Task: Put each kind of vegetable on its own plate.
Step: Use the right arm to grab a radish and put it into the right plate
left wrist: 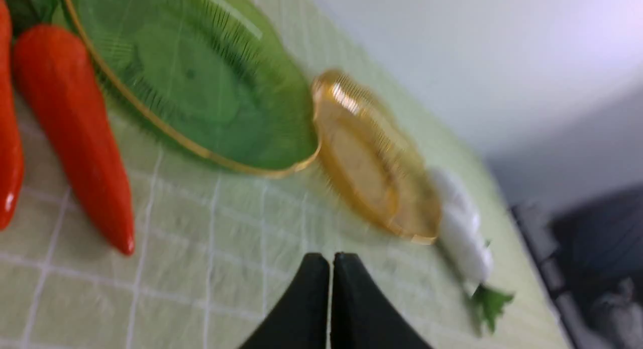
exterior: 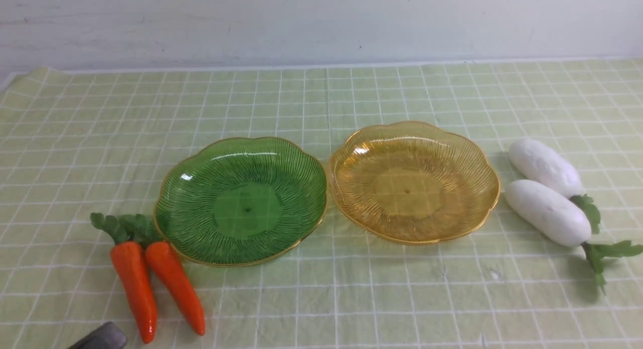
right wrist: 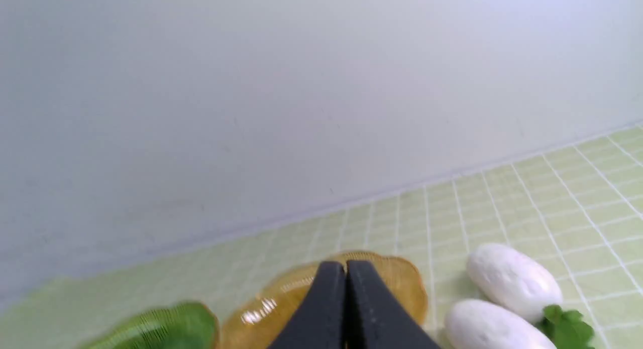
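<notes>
- Although the checked green tablecloth (exterior: pixel 321 299) carries everything the task needs, nothing on it is sorted: this is the opening step, with the first pick not yet made.
- The green plate (exterior: pixel 241 201) lies left of centre and the amber plate (exterior: pixel 413 182) right of centre. Both are bare, and their scalloped rims meet or very nearly meet.
- Two white radishes lie on the cloth at the right, just beside the amber plate but apart from its rim. The far radish (exterior: pixel 544 167) and the near radish (exterior: pixel 547 212) lie side by side, with their leaves pointing away from the plates.
- Two carrots lie on the cloth at the left, pressed close together. The outer carrot (exterior: pixel 134 287) and the inner carrot (exterior: pixel 176 286) have their leafy tops against the green plate's rim and their tips toward the robot.
- The left gripper (left wrist: pixel 330 261) is clenched on nothing, hanging over bare cloth near the carrots.
- The right gripper (right wrist: pixel 345 268) is likewise pinched closed and empty, and it looks toward the amber plate and the radishes.
- In my judgement, the next move calls for one set of jaws to part, come down across the middle of the nearest vegetable and lift it to the neighbouring plate. Because each pair lies so close, the fingers may nudge the twin.
</notes>
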Available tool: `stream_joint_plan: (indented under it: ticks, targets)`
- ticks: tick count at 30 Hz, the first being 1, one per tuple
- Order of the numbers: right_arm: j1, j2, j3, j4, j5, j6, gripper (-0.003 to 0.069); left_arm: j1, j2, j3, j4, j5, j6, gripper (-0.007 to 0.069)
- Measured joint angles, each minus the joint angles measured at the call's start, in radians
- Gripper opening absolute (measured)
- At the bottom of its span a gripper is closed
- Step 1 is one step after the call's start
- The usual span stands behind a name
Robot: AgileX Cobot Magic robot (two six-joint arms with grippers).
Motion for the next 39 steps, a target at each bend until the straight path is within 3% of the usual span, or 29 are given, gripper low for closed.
stream_joint_plan:
  ticks: [5,8,15,21,23,27,36,39]
  targets:
    - [0.000,0.377,-0.184,-0.222,0.257,0.066,-0.0015,0.000,0.296,-0.146,0.176,0.247,0.036,-0.0008]
    - [0.000,0.586,-0.295,-0.288,0.358,0.088,-0.0015,0.000,0.419,-0.221,0.231,0.313,0.037,-0.0008]
    - [0.000,0.936,-0.526,-0.313,0.443,0.059,-0.0010,0.000,0.594,-0.303,0.264,0.331,0.037,-0.0007]
    - [0.000,1.208,-0.712,-0.342,0.470,0.015,0.0046,0.000,0.644,-0.307,0.319,0.290,0.038,-0.0003]
    - [0.000,1.285,-0.765,-0.362,0.484,0.011,0.0084,0.000,0.643,-0.306,0.346,0.277,0.038,0.0000]
    - [0.000,1.423,-0.859,-0.419,0.503,0.026,0.0237,0.000,0.643,-0.307,0.365,0.262,0.038,0.0024]
    - [0.000,1.471,-0.879,-0.493,0.446,0.036,0.0555,0.000,0.643,-0.307,0.367,0.225,0.038,0.0070]
    - [0.000,1.503,-0.881,-0.506,0.426,0.036,0.0584,0.000,0.643,-0.307,0.367,0.220,0.038,0.0074]
